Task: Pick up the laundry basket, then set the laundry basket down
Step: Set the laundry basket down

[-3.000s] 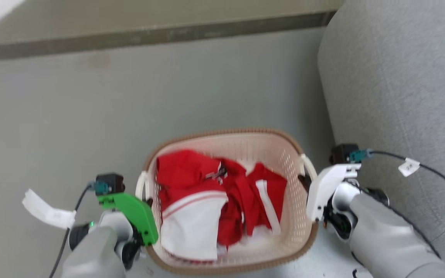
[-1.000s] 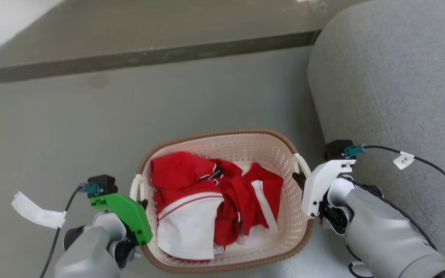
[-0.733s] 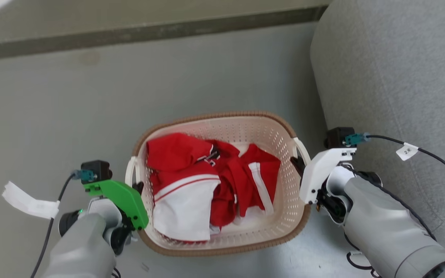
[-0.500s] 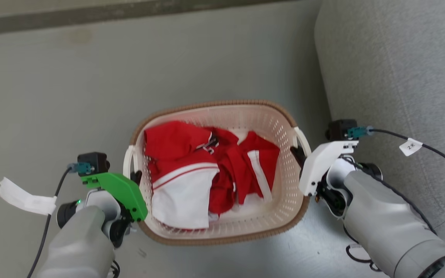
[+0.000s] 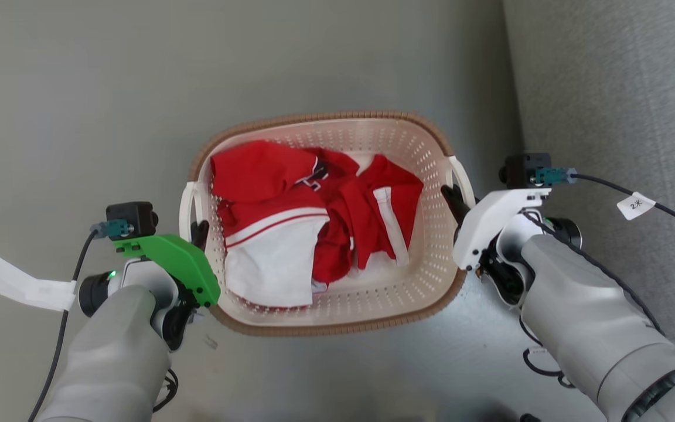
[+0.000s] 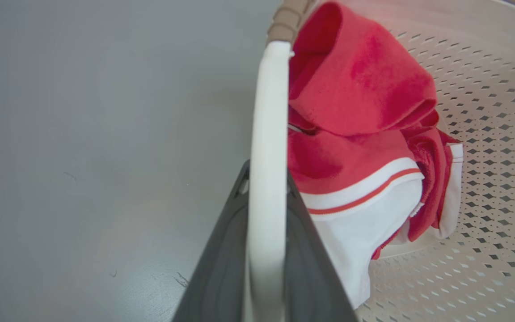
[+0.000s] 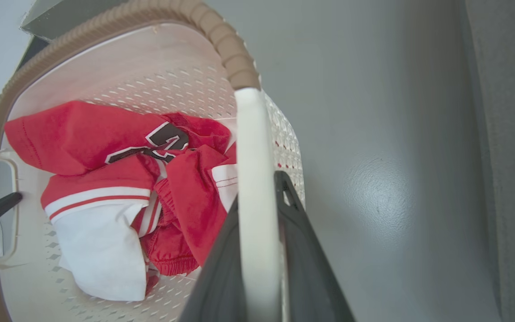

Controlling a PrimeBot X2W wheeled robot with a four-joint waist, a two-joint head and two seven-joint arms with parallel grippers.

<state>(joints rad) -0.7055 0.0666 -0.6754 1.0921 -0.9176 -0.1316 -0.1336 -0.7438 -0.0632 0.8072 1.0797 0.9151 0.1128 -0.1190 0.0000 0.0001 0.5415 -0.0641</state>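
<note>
Listing one cream-white perforated plastic laundry basket (image 5: 438,258) (image 6: 499,112) (image 7: 119,58), rounded-rectangular with a brown woven-look rim, sitting between the two arms over a smooth grey floor (image 5: 79,88) and just beside a grey fabric sofa (image 5: 619,88) on the right; not telling from these views whether touching the floor or hanging clear of it. Carrying inside it one loose heap of red-and-white clothing (image 5: 314,217) (image 6: 356,89) (image 7: 83,134), bunched toward the left and middle, leaving bare perforated wall showing along the near and right sides; counting separate garments not possible, though showing one white panel edged with a red stripe and one dark number print. Counting two white loop handles, one per short side. Clamping the left white handle (image 5: 186,205) (image 6: 268,112) with the left gripper (image 5: 198,230) (image 6: 266,174), dark fingers narrowed onto it, one on each side, touching. Clamping the right white handle (image 5: 460,176) (image 7: 248,143) with the right gripper (image 5: 452,196) (image 7: 259,188) in the same way, pinching the bar between both fingers. Counting also two wrist covers, one green plastic cover (image 5: 170,261) on the left and one white plastic cover (image 5: 490,220) on the right; two small black camera blocks, left (image 5: 132,217) and right (image 5: 525,170); two white paper tags, left (image 5: 21,284) and right (image 5: 635,205), one hanging on each dark cable.
</note>
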